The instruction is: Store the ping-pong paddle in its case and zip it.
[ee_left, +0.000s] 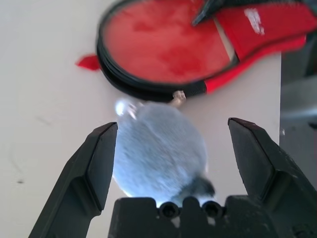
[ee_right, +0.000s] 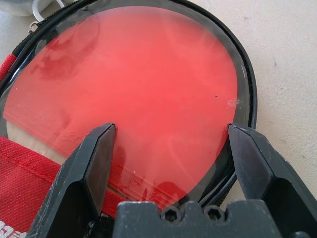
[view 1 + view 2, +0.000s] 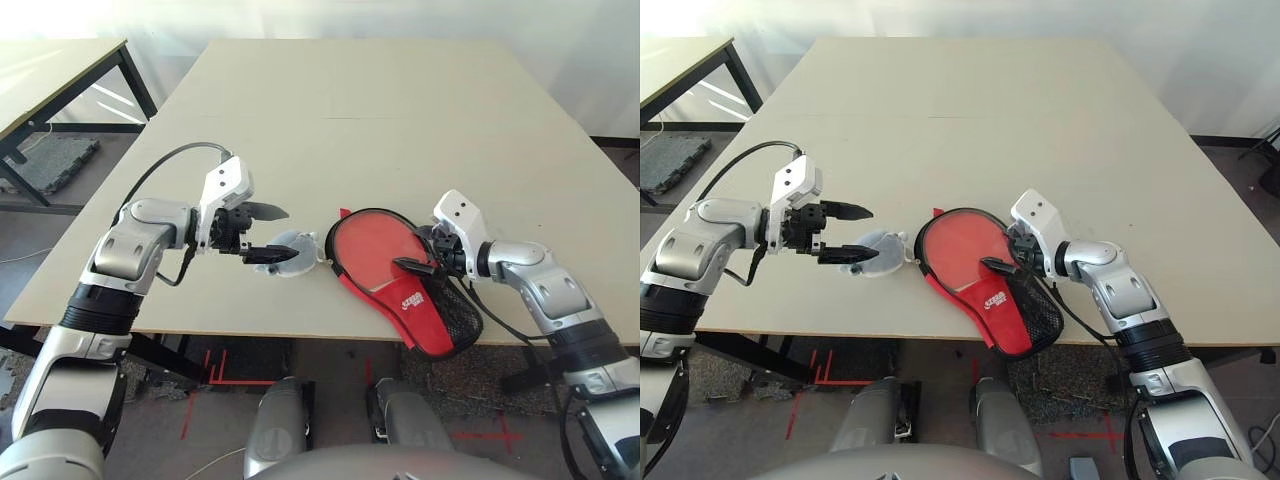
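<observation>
Overhead, the case (image 3: 405,285) lies at the tabletop's (image 3: 400,120) near edge with the ping-pong paddle (image 2: 148,94) showing red through its window, while the left wrist view has the left gripper (image 1: 171,148) with jaws wide around a grey-blue plush charm, and the right wrist view shows the right gripper (image 2: 171,148) wide over the window.

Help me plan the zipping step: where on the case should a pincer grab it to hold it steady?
Probably the red handle end of the case, which overhangs the table's near edge. It is flat fabric, so one finger can go above and one below, coming in from the robot's side. The round windowed part lies flat on the table.
</observation>
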{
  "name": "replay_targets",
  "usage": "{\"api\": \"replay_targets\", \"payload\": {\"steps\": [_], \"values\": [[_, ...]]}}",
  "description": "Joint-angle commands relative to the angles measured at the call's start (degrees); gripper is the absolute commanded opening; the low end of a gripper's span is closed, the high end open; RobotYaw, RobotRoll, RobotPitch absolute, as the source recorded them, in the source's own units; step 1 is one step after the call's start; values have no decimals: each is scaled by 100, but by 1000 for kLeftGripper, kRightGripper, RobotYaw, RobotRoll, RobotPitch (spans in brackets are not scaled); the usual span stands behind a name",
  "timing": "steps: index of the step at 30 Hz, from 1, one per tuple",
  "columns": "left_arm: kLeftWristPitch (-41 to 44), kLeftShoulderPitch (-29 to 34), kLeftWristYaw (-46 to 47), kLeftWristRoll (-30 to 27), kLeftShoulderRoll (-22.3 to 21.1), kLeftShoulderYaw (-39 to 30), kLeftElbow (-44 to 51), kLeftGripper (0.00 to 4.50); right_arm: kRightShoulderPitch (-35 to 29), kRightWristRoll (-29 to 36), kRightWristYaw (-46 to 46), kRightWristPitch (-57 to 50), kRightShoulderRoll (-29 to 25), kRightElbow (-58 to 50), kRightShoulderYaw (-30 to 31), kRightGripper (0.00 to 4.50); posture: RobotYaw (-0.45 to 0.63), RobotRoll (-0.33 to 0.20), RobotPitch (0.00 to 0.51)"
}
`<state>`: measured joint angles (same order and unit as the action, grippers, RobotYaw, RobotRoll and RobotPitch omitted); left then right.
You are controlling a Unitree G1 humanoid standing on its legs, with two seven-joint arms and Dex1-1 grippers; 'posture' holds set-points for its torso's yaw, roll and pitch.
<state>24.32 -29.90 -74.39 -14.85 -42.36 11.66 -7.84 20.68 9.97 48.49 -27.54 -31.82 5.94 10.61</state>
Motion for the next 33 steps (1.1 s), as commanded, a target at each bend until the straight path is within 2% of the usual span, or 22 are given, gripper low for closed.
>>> {"api": "replay_targets", "payload": {"steps": [1, 4, 7, 14, 18, 33], "values": [[-240, -35, 168, 490, 5, 300, -306, 4500, -99, -110, 28, -73, 77, 71, 186, 4463, 29, 0, 54], [-352, -206, 494, 912, 176, 513, -720, 4500, -72, -53, 8, -133, 132, 12, 134, 4463, 26, 0, 55], [-647, -360, 631, 1337, 300, 756, -1033, 3915, -61, -66, 9, -140, 157, -4, 123, 4500, 23, 0, 55], [-1330, -986, 1138, 1834, 892, 816, -1867, 1307, -117, -78, -46, -141, 198, -34, 99, 4500, 7, 0, 56], [-1694, -1405, 1355, 2035, 1129, 771, -2549, 284, -217, -131, -100, -179, 182, -42, 130, 4500, -6, 0, 57], [-3069, -3047, 2215, 2702, 1809, 685, -5217, 234, -568, -228, -170, -601, -30, -250, 290, 4500, -46, 0, 62]]}}
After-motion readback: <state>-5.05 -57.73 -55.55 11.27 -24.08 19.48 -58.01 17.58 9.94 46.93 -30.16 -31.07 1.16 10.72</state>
